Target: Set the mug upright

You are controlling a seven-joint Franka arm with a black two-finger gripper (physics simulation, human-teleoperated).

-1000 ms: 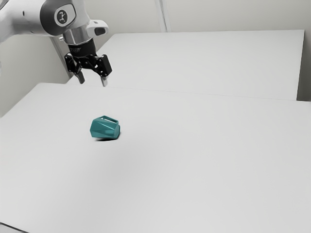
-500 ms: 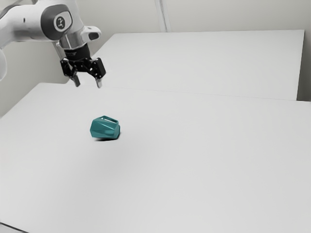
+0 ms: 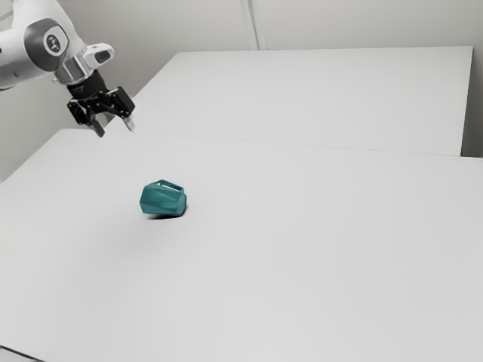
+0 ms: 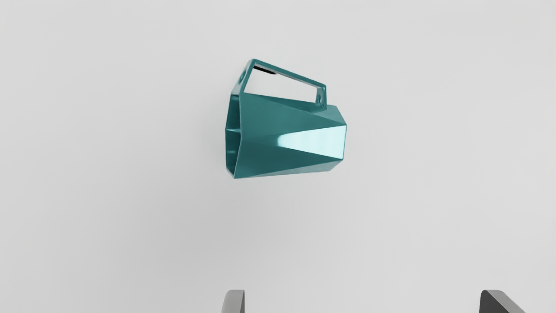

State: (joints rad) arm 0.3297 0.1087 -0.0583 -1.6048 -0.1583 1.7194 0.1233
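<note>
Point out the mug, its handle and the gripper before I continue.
Mug (image 4: 269,154): wrist view, on its faceted side wall.
Handle (image 4: 291,75): wrist view, on its long outer bar.
Gripper (image 3: 115,130): exterior view, midway between its open fingers.

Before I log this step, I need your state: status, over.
Gripper open, holding nothing, above the table. Teal mug lying on its side, not yet upright. No obstacle seen between them.

Teal mug (image 4: 269,156) lies sideways, apart from 2 spread fingers (image 4: 234,302)
</note>
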